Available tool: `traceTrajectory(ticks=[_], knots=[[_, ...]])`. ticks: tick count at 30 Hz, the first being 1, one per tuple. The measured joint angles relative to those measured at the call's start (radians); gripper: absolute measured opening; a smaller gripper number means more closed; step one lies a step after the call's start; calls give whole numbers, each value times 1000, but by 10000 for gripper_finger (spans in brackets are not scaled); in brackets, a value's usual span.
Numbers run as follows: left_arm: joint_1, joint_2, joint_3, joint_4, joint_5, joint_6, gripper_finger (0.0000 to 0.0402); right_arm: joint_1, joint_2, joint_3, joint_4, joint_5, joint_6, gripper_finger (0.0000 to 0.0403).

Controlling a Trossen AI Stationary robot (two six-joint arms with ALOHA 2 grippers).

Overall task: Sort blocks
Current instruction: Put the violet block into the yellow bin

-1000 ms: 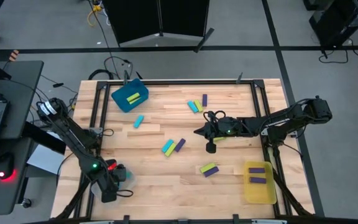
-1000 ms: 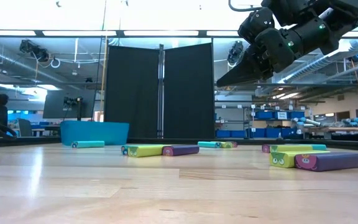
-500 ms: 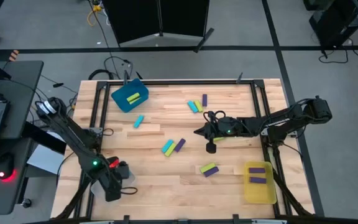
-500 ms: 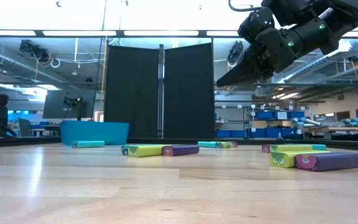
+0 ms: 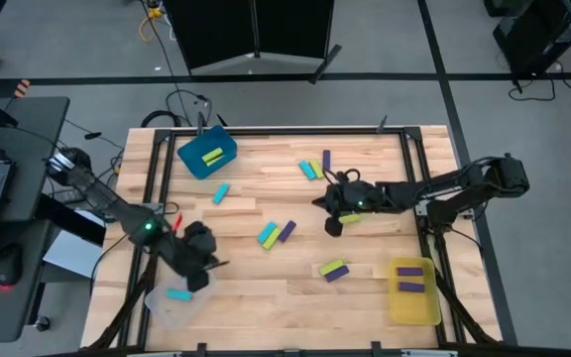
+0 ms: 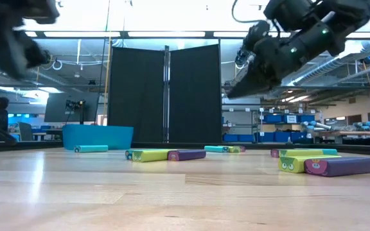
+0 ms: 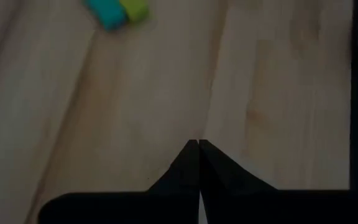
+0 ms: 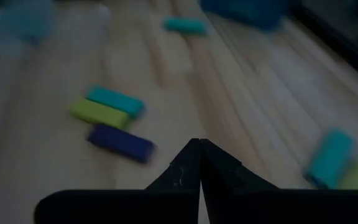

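Cyan, lime and purple blocks lie flat on the wooden table: a cyan one [image 5: 221, 193], a mixed group [image 5: 313, 167] near the far edge, a cyan, lime and purple trio [image 5: 276, 233] mid-table, and a lime and purple pair [image 5: 333, 268]. Another cyan block [image 5: 178, 295] lies in the clear bin [image 5: 159, 305] at the near left corner. My left gripper [image 5: 209, 264] [image 7: 199, 144] hangs shut and empty above bare wood right of that bin. My right gripper [image 5: 317, 205] [image 8: 199, 142] [image 6: 231, 95] hangs shut and empty over mid-table, right of the cyan, lime and purple trio.
A blue bin [image 5: 206, 154] holding two lime blocks stands at the far left. A yellow bin [image 5: 414, 290] with purple blocks stands at the near right. Black frame rails run along the table's edges. Bare wood lies along the near edge between the bins.
My left gripper has risen from the clear bin at the near left corner and swung toward the table's middle, tipping up. A cyan block now lies in that bin. My right gripper has rolled a little in place.
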Motion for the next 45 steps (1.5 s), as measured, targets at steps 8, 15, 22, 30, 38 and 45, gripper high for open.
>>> traceTrajectory(ticks=[8, 15, 22, 30, 38, 45], knots=[[177, -14, -138, 366, -7, 258, 4, -85, 0, 40, -114, 29, 117, 40], [330, -14, -266, 764, 4, 423, 4, -196, 0, 64, -210, 167, 273, 91], [454, -14, -309, 945, -4, 532, 4, -311, 0, 64, -228, 184, 409, 157], [546, -14, -309, 1026, -5, 568, 4, -366, 3, 82, -239, 186, 460, 200], [574, -11, -309, 1023, -6, 569, 4, -387, 192, 303, -442, 177, 445, 203], [574, -11, -309, 1023, -6, 594, 6, -448, 378, 473, -639, 174, 486, 215]])
